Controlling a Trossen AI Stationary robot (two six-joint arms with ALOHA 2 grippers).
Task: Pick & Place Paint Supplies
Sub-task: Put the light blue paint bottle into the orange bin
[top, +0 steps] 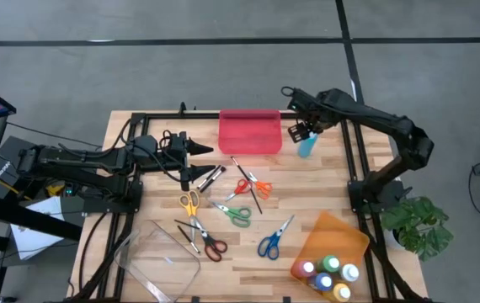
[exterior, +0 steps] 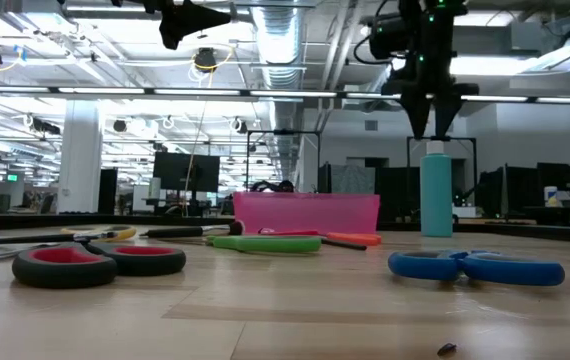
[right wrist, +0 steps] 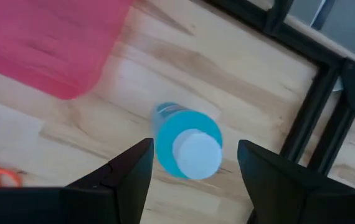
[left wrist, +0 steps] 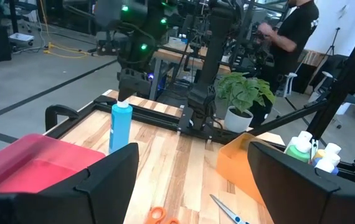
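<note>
A blue white-capped paint bottle (top: 307,147) stands upright on its base on the table, just right of the red tray (top: 250,132). My right gripper (top: 301,130) hovers right above it, open; in the right wrist view its fingers stand either side of the bottle's cap (right wrist: 196,152) without touching, and the low view shows the gripper (exterior: 432,120) just over the bottle (exterior: 436,190). My left gripper (top: 196,167) is open, raised over the table's left middle. Several scissors lie flat: orange (top: 257,187), yellow (top: 189,202), green (top: 236,213), red (top: 210,246), blue (top: 272,240). Thin dark brushes (top: 209,177) lie near them.
An orange tray (top: 345,240) at the near right corner holds several white-capped bottles (top: 328,273). A clear tray (top: 160,261) sits near left. A black frame rail (top: 354,143) runs close to the right of the blue bottle. A potted plant (top: 421,223) stands on the table's right edge.
</note>
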